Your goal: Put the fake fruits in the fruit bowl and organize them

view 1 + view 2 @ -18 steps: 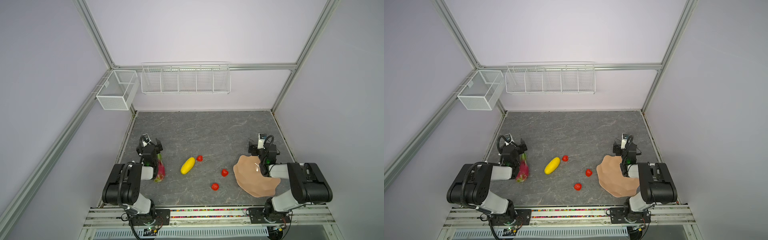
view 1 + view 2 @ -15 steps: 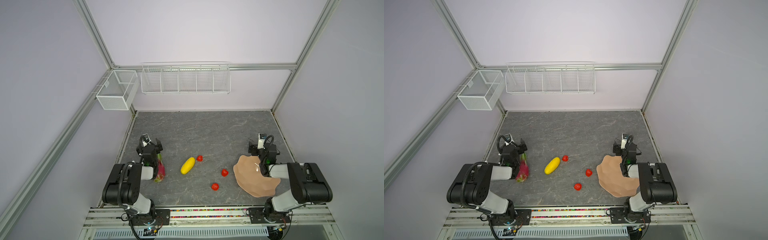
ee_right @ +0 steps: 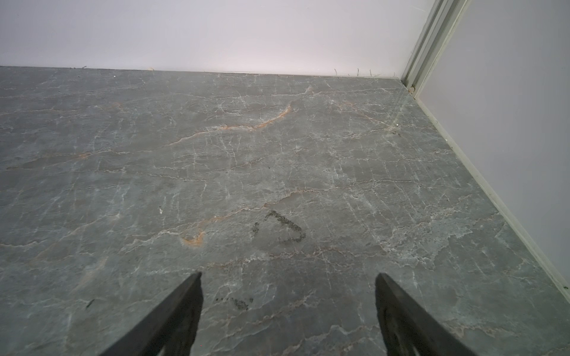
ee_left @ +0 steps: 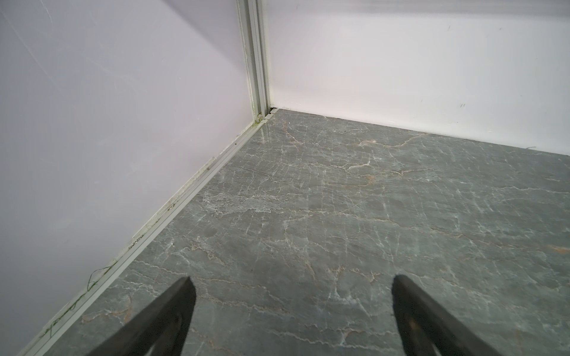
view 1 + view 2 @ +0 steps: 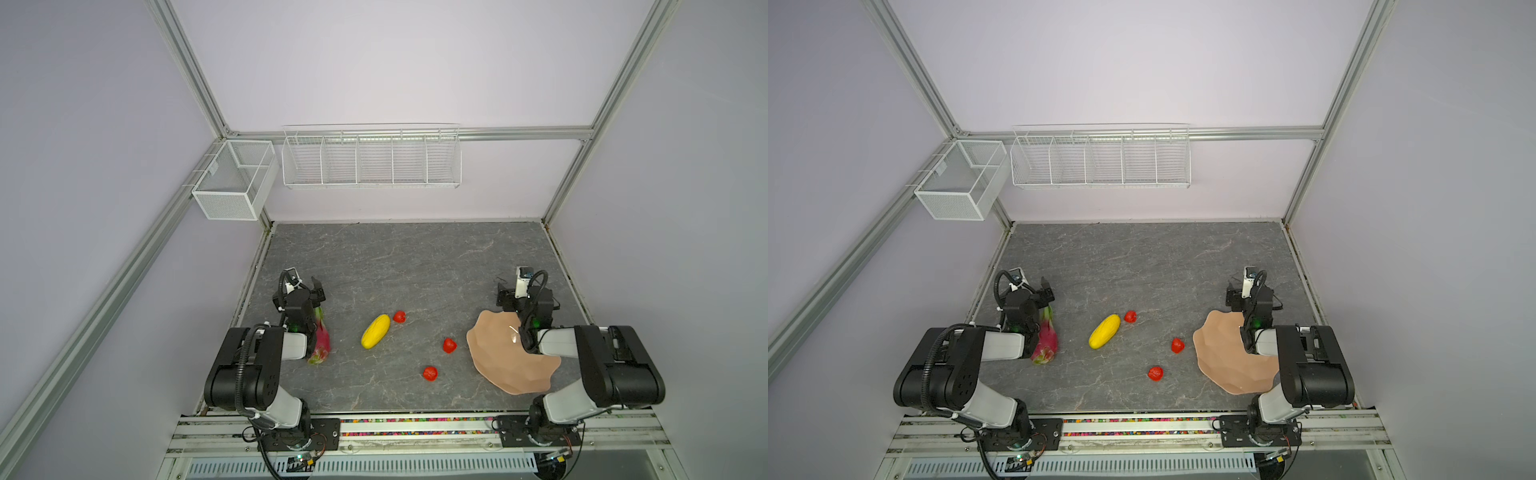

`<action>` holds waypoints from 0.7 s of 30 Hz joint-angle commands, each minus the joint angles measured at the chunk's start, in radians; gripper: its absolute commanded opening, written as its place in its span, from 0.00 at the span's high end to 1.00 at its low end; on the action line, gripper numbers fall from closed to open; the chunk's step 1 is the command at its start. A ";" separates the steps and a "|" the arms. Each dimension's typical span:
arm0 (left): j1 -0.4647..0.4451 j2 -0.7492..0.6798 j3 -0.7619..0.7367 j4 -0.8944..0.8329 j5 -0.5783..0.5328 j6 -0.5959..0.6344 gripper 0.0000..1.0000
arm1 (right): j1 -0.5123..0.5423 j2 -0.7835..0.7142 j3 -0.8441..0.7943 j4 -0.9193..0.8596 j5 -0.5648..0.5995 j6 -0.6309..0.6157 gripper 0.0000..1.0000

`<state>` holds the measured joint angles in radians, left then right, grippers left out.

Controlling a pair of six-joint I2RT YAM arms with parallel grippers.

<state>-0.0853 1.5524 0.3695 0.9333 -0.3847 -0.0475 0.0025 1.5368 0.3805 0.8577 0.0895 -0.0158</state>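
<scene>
Left gripper (image 4: 291, 286) and right gripper (image 3: 288, 280) gape empty, seemingly ready to start; fruits (image 5: 375, 336) lie scattered outside the bowl (image 5: 494, 353).

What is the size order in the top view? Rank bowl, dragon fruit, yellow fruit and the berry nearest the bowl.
1. bowl, by far.
2. dragon fruit, part hidden under the left arm, yet longer than the next.
3. yellow fruit.
4. berry, smallest.
</scene>
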 commanded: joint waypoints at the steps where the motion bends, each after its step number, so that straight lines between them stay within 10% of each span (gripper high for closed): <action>1: 0.002 -0.020 -0.014 0.041 -0.002 0.004 0.01 | 0.001 -0.016 -0.009 0.033 0.043 -0.005 0.12; 7: -0.006 -0.308 -0.018 -0.182 -0.059 -0.011 0.00 | 0.026 -0.212 -0.092 0.023 0.227 0.029 0.12; 12: -0.057 -0.603 0.141 -0.739 -0.114 -0.167 0.03 | 0.062 -0.465 -0.007 -0.299 0.284 0.040 0.12; 21: -0.105 -0.519 0.621 -1.838 0.014 -0.450 0.03 | 0.288 -0.548 0.313 -0.928 -0.068 0.214 0.12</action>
<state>-0.1864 0.9787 0.9497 -0.4061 -0.4488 -0.3653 0.1989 0.9764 0.6701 0.1829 0.1631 0.1326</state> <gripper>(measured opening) 0.965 0.880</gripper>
